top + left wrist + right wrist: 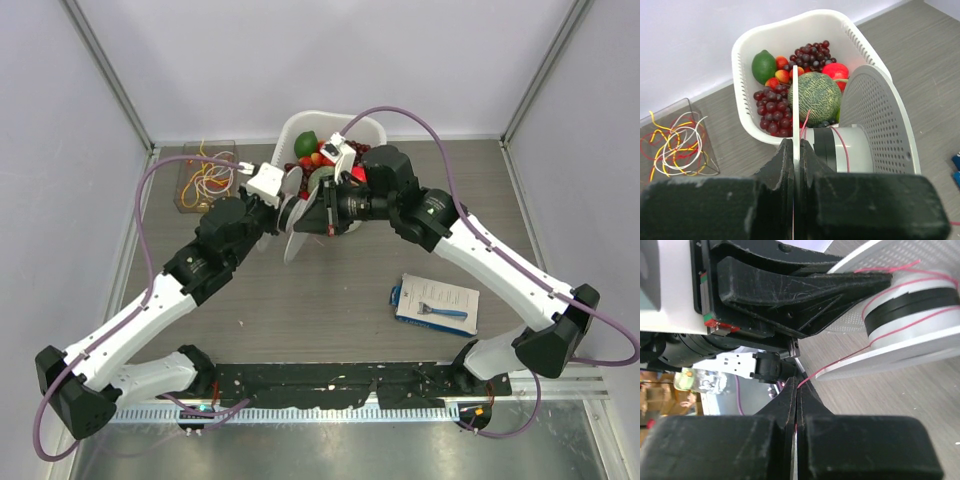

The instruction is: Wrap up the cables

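Observation:
My left gripper [284, 205] [796, 150] is shut on the thin edge of one flange of a white spool [298, 212] [795, 95]. The spool's other flange [875, 125] is perforated, and its hub [840, 150] carries a black band. A thin red cable [842, 145] [840, 362] runs over the hub to my right gripper [326, 210] [798, 390], which is shut on it close beside the spool. The other cables [207, 178] [675, 145], red, yellow, orange and white, lie tangled in a clear box at the back left.
A white basket [372, 128] [790, 25] with grapes, a melon, a lime and other fruit stands right behind the spool. A blue-and-white packet [435, 303] lies on the table at the right. The clear box [186, 190] sits by the left wall.

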You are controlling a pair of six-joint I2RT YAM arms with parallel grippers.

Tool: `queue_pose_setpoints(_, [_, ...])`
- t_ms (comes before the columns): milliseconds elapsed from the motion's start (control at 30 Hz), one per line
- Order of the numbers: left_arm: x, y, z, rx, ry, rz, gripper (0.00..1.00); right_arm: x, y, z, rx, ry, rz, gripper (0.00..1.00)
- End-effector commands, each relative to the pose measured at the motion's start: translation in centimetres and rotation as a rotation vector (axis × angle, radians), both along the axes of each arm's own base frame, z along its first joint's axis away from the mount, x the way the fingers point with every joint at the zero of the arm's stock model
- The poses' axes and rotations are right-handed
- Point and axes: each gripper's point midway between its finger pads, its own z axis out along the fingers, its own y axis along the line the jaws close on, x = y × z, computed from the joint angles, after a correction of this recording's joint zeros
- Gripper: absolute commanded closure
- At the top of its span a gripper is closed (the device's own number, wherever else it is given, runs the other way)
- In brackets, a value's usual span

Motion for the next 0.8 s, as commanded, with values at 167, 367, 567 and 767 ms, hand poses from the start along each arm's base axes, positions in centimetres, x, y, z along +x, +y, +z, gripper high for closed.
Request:
queue_pose_setpoints(167, [1.2, 1.6, 3.2, 0.017, -0.177, 0.125, 1.0, 3.0, 0.4, 3.4, 0.166, 0.153, -0.246, 0.99])
queue_pose_setpoints(367, [0.4, 0.4, 3.4, 0.112, -0.296, 0.029, 1.0, 4.1, 0.1, 4.6, 0.194, 0.115, -0.292, 0.99])
queue_pose_setpoints(567, [0.1, 0.4, 4.1, 0.209, -0.411, -0.001, 1.0, 4.7, -0.7, 5.0, 0.204, 0.108, -0.348, 0.99])
queue_pose_setpoints(767, [-3.5, -2.1, 3.6, 0.317, -0.51, -0.281, 1.0, 5.7, -2.6, 3.1, 0.115, 0.029, -0.359, 0.99])
